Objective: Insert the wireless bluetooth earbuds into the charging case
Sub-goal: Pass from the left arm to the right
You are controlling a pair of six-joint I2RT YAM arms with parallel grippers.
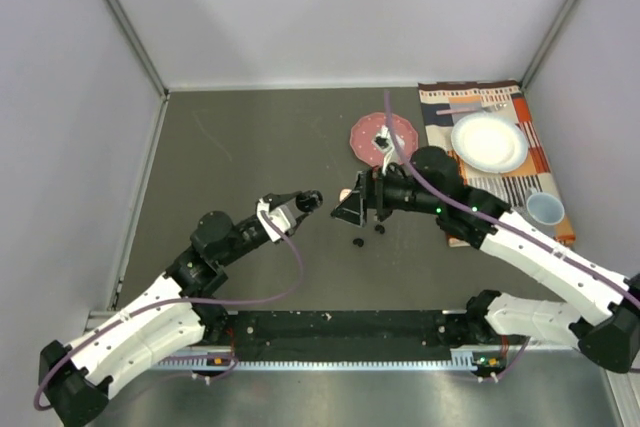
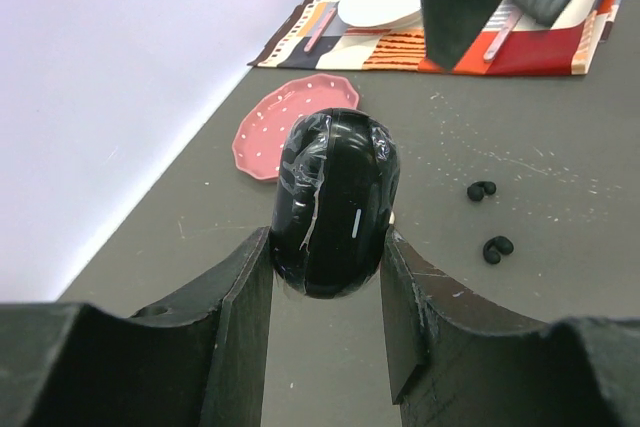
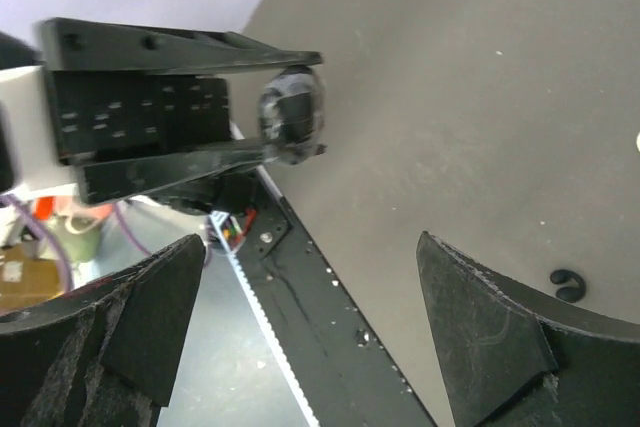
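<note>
My left gripper (image 1: pixel 305 200) is shut on a glossy black oval charging case (image 2: pixel 335 202), held above the table between both fingers. The same case (image 3: pixel 293 115) shows in the right wrist view. Two black earbuds (image 1: pixel 358 243) (image 1: pixel 380 229) lie on the table just right of it, apart from both grippers, and appear again as earbuds (image 2: pixel 481 190) (image 2: pixel 497 248) in the left wrist view. Small white dots are on the pink disc (image 1: pixel 400 129). My right gripper (image 1: pixel 352 207) hangs open facing the case, nothing between its fingers (image 3: pixel 480 327).
A striped placemat (image 1: pixel 500 97) at the back right carries a white plate (image 1: pixel 489 141) and cutlery, with a pale cup (image 1: pixel 545 208) at its near end. Grey walls close in the table on three sides. A black rail (image 1: pixel 340 327) runs along the near edge.
</note>
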